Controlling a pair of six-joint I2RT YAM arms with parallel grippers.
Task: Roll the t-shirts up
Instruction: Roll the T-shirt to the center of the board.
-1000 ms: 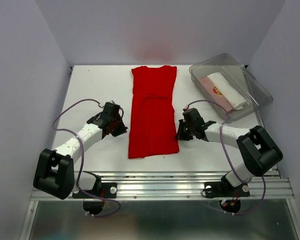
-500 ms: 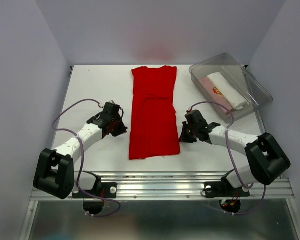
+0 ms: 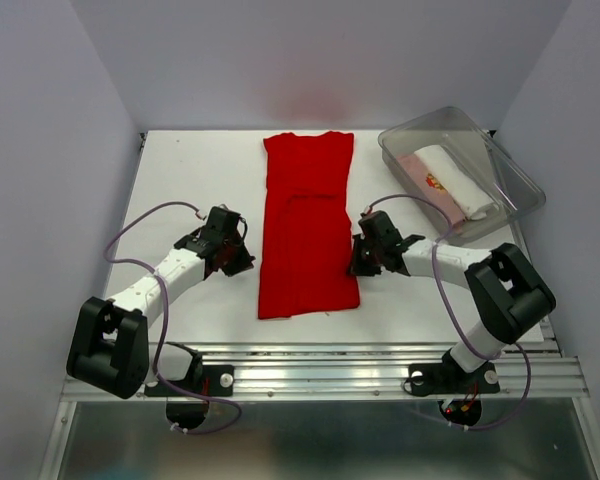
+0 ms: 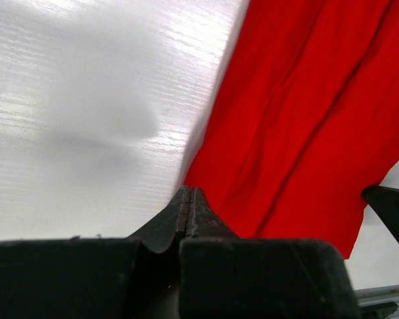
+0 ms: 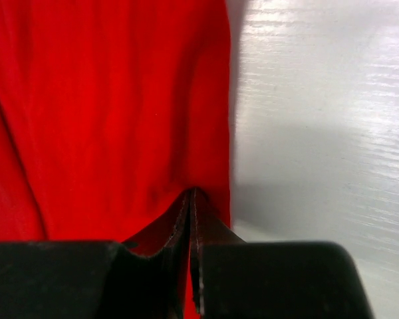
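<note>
A plain red t-shirt point(image 3: 307, 235) lies flat in the middle of the table, folded into a long narrow strip. My left gripper point(image 3: 246, 262) is shut, its tips point(image 4: 188, 191) hovering just beside the shirt's point(image 4: 299, 119) left edge near the near end. The right gripper point(image 3: 358, 262) is shut too, its tips point(image 5: 193, 193) lying on the cloth point(image 5: 106, 100) just inside the right edge. No cloth shows between either pair of jaws. A white roll point(image 3: 458, 180) and a pale pink roll point(image 3: 420, 168) lie in a bin.
The clear plastic bin point(image 3: 521, 186) stands at the back right of the table. A metal rail point(image 3: 380, 372) runs along the near edge by the arm bases. White walls close in the left, the right and the back.
The right gripper has shifted left from beside the shirt onto its right edge. The left gripper and the shirt have stayed where they were.
</note>
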